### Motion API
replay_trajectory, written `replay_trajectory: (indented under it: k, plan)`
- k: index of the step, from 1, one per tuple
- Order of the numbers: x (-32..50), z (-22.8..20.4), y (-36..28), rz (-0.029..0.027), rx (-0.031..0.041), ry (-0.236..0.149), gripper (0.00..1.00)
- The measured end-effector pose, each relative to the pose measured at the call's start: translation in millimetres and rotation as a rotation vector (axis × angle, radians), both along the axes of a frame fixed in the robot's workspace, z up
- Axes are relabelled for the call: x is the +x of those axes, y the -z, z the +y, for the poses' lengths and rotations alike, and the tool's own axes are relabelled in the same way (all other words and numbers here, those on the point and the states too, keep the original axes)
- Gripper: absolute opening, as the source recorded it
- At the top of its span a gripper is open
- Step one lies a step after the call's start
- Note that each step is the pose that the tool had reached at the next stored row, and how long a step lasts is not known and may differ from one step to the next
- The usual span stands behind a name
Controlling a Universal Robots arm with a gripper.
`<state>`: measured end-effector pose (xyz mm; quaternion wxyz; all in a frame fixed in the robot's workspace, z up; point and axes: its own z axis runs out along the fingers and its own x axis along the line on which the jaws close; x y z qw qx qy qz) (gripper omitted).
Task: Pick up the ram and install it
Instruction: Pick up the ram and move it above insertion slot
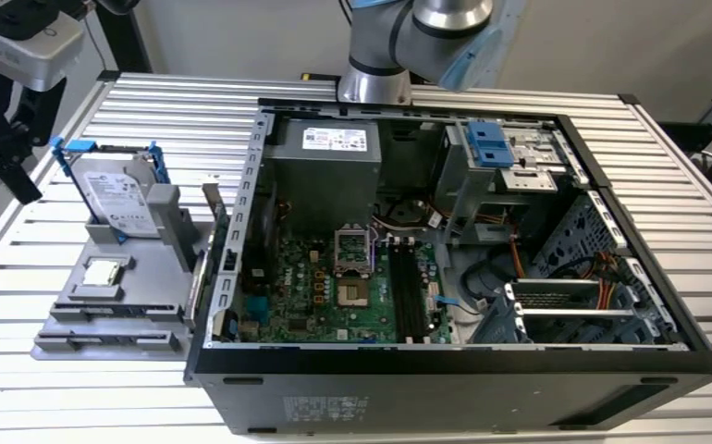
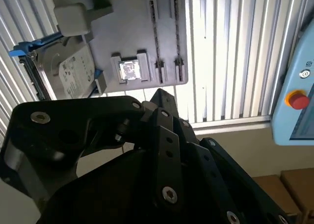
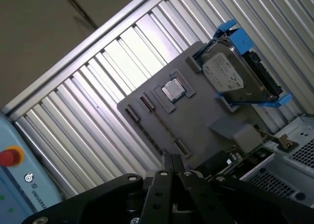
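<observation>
Gripper [image 3: 171, 159] closed and empty, near gray tray [image 3: 196, 126] with hard drive [image 3: 230, 79] and chip [image 3: 172, 90], ram [image 1: 213, 222] upright at tray edge, just beside open computer case [image 1: 455, 356]

Open computer case [image 1: 455, 359], grey fixture [image 1: 146, 294] — hard drive [image 1: 119, 196], processor chip [image 1: 104, 272]

On the silver table [image 1: 72, 398] of long slats: a big black computer box [image 1: 455, 361], lying on its side with the lid off and the insides showing. Just beside the box, toward the exterior view's left: a flat grey holder plate [image 1: 146, 319], resting right on the slats, near the table's edge.
</observation>
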<state>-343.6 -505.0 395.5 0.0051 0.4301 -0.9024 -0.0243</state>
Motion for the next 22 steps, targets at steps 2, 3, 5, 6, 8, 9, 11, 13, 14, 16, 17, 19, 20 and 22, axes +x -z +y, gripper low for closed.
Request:
replay_trajectory:
  k: [2,3,5,6,8,9,11,13,14,16,17,19,20,22]
  plan:
    - [0.0,0.0,0.0,-0.0001,0.0000,-0.014,0.00]
    - [0.0,0.0,0.0,0.0000,0.0000,-0.021,0.00]
    - [0.0,0.0,0.1,-0.0001,0.0001,-0.039,0.00]
    - [0.0,0.0,0.0,-0.0001,0.0000,-0.048,0.00]
    - [0.0,0.0,0.0,0.0000,0.0000,-0.064,0.00]
    - [0.0,0.0,0.0,0.0000,0.0000,-0.073,0.00]
    - [0.0,0.0,0.0,-0.0001,0.0001,-0.089,0.00]
    - [0.0,0.0,0.0,-0.0001,0.0000,-0.106,0.00]
    - [0.0,0.0,0.0,0.0000,0.0000,-0.114,0.00]
    - [0.0,0.0,0.0,0.0000,0.0001,-0.130,0.00]
    - [0.0,0.0,0.1,-0.0001,0.0001,-0.138,0.00]
    - [0.0,0.0,0.0,0.0000,0.0001,-0.153,0.00]
    - [0.0,0.0,0.0,0.0000,0.0001,-0.161,0.00]
    - [0.0,0.0,0.0,0.0000,0.0000,-0.175,0.00]
